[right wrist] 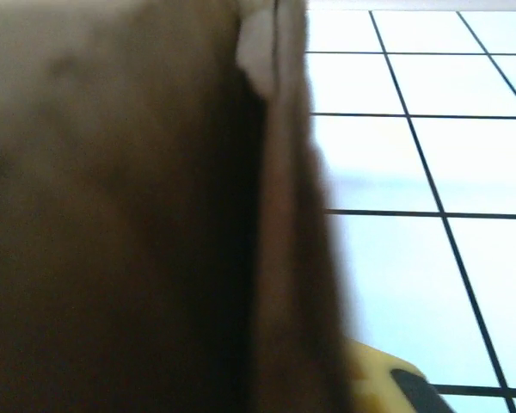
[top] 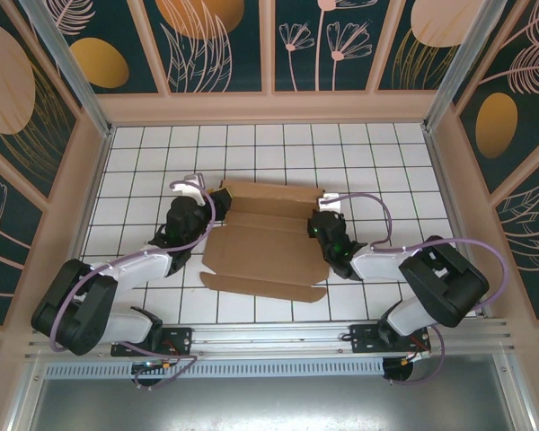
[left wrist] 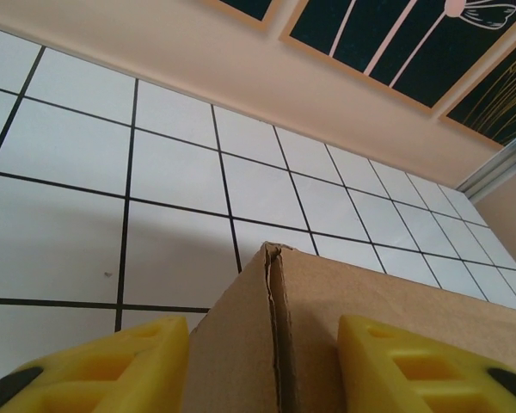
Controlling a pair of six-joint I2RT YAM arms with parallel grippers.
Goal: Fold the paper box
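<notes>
Flanking the paper box [top: 265,253], our left gripper [left wrist: 265,342] straddles its raised left corner, our right gripper [top: 322,218] opposite; clamping we cannot tell.

The top view looks down and forward on the paper box [top: 268,241] from high above and behind its near edge. It is far enough back for you to see the whole tiled table [top: 251,144]. Your left wrist camera sits low at the box's left side, almost against the cardboard, facing over it toward the far wall [left wrist: 241,60]. Your right wrist camera is pressed to the box's right side, so near that the cardboard blurs. All three views share the box and the tiles beside it.
</notes>
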